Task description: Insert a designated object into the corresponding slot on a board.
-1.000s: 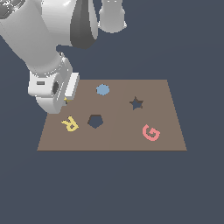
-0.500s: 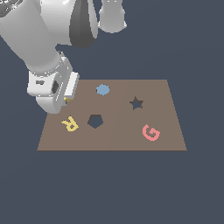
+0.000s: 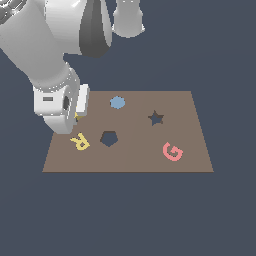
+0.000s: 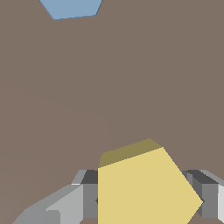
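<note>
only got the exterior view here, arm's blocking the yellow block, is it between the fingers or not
Observer: Yes. In the wrist view the yellow block sits between the two grey fingers, one on each side of it.
Operator: touching it?
Observer: The fingers stand right against its sides, but I cannot tell whether they press on it.
Operator: anything else near it
Observer: Only bare board beyond the block, with an edge of the blue hexagon farther off.
Operator: is the slot in that view
Observer: No. The pentagon slot shows only in your view, next to the yellow R.
</note>
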`<state>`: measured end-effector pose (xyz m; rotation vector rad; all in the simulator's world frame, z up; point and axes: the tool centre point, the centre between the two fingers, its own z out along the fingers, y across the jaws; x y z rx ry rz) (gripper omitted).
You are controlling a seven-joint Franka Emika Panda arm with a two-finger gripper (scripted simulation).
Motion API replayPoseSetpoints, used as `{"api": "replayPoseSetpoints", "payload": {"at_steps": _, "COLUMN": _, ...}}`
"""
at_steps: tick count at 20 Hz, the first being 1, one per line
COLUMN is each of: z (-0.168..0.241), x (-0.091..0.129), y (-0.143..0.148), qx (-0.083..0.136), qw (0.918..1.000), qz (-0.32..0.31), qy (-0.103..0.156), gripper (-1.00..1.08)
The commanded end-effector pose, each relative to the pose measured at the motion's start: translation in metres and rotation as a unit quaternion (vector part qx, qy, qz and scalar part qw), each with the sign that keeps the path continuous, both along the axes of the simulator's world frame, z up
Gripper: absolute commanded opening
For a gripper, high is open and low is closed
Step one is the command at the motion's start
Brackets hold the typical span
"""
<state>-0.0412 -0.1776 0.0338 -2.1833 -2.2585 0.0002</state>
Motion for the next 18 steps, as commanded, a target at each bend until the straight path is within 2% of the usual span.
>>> {"api": "replayPoseSetpoints", "payload": {"at_steps": 1, "z": 0.001, "x": 0.007, "y": 0.002, "qx": 0.0, "qw": 0.9996, "qz": 0.027, "qy": 0.0, "gripper": -1.0}}
{"api": "replayPoseSetpoints", "payload": {"at_steps": 6, "z": 0.001, "x": 0.024, "y": 0.009, "qx": 0.0, "qw": 0.995, "qz": 0.1, "qy": -0.001, "gripper": -1.0}}
{"api": "replayPoseSetpoints", "payload": {"at_steps": 10, "z": 0.002, "x": 0.04, "y": 0.02, "qx": 0.0, "qw": 0.9846, "qz": 0.175, "qy": -0.001, "gripper": -1.0}}
{"api": "replayPoseSetpoints", "payload": {"at_steps": 13, "z": 0.003, "x": 0.053, "y": 0.031, "qx": 0.0, "qw": 0.9708, "qz": 0.24, "qy": -0.001, "gripper": -1.0}}
{"api": "replayPoseSetpoints", "payload": {"at_steps": 18, "z": 0.004, "x": 0.072, "y": 0.055, "qx": 0.0, "qw": 0.936, "qz": 0.352, "qy": -0.001, "gripper": -1.0}}
